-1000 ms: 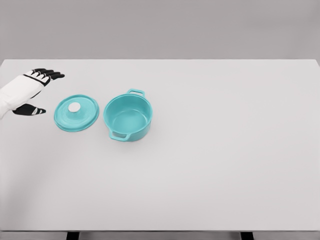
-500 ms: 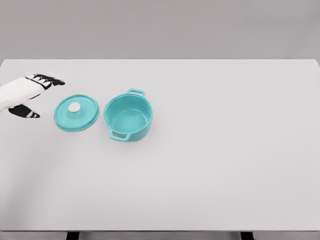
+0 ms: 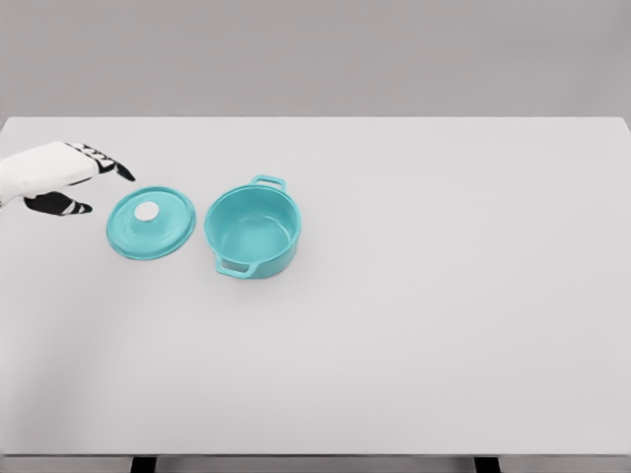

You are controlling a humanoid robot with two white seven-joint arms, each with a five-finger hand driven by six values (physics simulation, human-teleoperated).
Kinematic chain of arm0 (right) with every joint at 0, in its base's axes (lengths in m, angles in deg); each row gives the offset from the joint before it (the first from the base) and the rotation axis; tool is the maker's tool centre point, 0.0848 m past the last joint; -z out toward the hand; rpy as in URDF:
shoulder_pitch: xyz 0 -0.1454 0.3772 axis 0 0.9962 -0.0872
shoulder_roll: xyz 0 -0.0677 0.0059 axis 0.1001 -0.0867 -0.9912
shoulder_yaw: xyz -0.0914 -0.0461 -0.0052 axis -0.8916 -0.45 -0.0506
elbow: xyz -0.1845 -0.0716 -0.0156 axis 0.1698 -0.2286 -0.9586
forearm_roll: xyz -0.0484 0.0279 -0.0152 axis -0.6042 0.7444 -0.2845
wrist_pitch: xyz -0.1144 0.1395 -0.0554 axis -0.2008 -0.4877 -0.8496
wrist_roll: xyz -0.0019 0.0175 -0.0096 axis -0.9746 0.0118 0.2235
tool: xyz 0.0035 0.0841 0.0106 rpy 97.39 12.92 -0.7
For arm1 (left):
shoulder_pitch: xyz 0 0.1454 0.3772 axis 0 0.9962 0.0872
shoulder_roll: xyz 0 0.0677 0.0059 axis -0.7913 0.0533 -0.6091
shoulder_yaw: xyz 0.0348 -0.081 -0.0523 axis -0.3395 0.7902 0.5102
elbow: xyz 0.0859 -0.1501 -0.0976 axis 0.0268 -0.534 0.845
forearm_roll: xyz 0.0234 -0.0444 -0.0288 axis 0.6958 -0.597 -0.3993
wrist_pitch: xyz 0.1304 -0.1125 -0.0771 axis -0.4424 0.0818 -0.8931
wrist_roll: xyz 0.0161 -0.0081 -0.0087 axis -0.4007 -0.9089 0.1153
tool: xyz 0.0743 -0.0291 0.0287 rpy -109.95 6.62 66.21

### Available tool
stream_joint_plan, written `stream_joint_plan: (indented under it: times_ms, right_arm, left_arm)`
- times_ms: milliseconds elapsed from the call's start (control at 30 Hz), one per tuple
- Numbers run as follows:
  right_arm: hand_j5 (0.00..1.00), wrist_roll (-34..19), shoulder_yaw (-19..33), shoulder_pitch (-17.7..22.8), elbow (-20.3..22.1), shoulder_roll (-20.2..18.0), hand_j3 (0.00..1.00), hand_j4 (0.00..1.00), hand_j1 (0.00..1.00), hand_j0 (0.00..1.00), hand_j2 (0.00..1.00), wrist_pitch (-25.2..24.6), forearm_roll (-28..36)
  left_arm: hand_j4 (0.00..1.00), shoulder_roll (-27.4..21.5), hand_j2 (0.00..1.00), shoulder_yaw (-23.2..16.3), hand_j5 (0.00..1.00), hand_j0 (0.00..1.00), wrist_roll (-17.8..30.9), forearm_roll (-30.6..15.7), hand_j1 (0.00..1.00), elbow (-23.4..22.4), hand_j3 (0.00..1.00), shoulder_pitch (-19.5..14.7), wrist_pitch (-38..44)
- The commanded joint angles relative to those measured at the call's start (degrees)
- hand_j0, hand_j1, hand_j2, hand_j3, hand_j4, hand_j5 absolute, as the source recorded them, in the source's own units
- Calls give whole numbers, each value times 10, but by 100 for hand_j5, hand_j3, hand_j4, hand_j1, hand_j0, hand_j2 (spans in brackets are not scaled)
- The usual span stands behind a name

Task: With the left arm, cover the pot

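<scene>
A: From where does the head view look?

B: From above the near edge of the table, facing forward and tilted steeply down. The tabletop fills most of the frame; a plain grey wall closes the top band.

A: How near is it?

B: Moderately far. The table's far edge and both far corners are in frame, and dark table supports show at the bottom edge. The pot and lid appear small, left of centre.

A: What marks the robot's own side?

B: The left hand enters at the left edge.

A: Is any area shared with another view?

B: Only one view is supplied.
</scene>
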Motion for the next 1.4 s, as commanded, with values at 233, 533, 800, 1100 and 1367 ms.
stream_joint_plan:
  times_ms: [233,533,800,1100,1367]
  right_arm:
    - [100,0,0,0,0,0,100,100,100,100,100,0,0]
    - [100,0,0,0,0,0,100,100,100,100,100,0,0]
    - [100,0,0,0,0,0,100,100,100,100,100,0,0]
    - [100,0,0,0,0,0,100,100,100,100,100,0,0]
    - [100,0,0,0,0,0,100,100,100,100,100,0,0]
  left_arm:
    - [74,36,74,-19,74,74,0,8,74,4,74,-3,1]
    - [78,49,78,-24,78,78,0,13,78,1,78,4,1]
    - [77,61,77,-24,77,77,0,25,77,-23,77,4,1]
    - [75,76,75,-22,75,75,0,38,75,-53,75,1,1]
    - [73,76,73,-20,73,73,0,38,73,-52,73,-4,1]
